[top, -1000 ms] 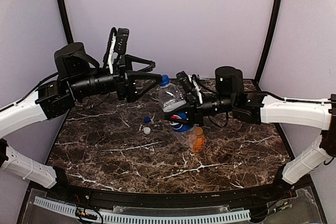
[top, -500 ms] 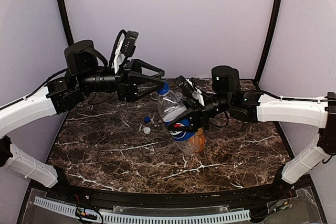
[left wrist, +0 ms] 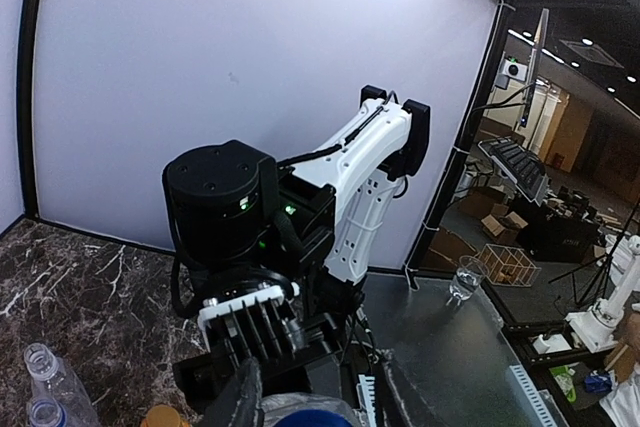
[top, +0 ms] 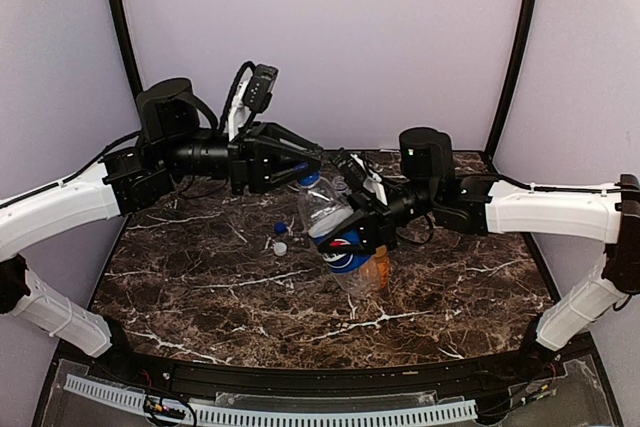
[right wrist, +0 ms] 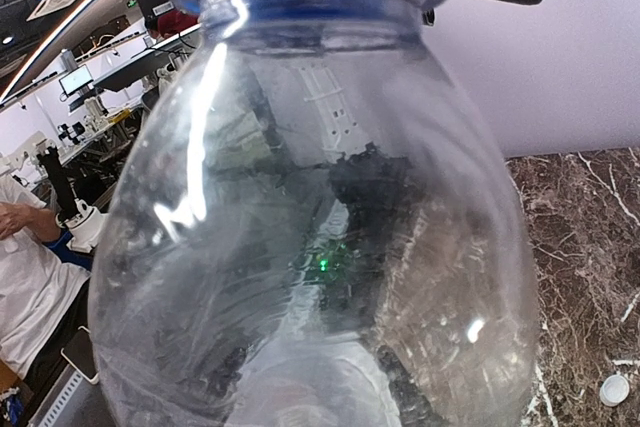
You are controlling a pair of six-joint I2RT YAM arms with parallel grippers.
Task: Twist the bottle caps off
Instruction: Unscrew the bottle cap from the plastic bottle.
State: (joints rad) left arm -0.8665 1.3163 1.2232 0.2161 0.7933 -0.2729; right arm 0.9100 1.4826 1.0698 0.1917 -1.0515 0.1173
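step: looks like the grab-the-cap stage on the Pepsi bottle (top: 320, 205), with its blue cap (top: 311, 180) on and nothing twisted off yet

where the bottle is: mid-bench, tilted with the neck leaning up and left, and it looks lifted off the bench (top: 200, 287)

right end effector (top: 350, 232): clamped round the bottle's body at the label, and the bottle fills its wrist view

left end effector (top: 303, 173): fingers (left wrist: 246, 395) sit on either side of the blue cap; honestly can't tell if they're pinching it

next move, imo: needs a firm pinch on the cap, then a wrist roll while the right side keeps the bottle from spinning

left arm: reaching in from the left, forearm about level, wrist aimed at the bottle top

right arm: stretched in from the right, well above the bench

also there: a loose blue cap (top: 281, 228) and a white cap (top: 280, 247) lying on the bench, and an orange bottle (top: 379, 265) just behind the Pepsi one
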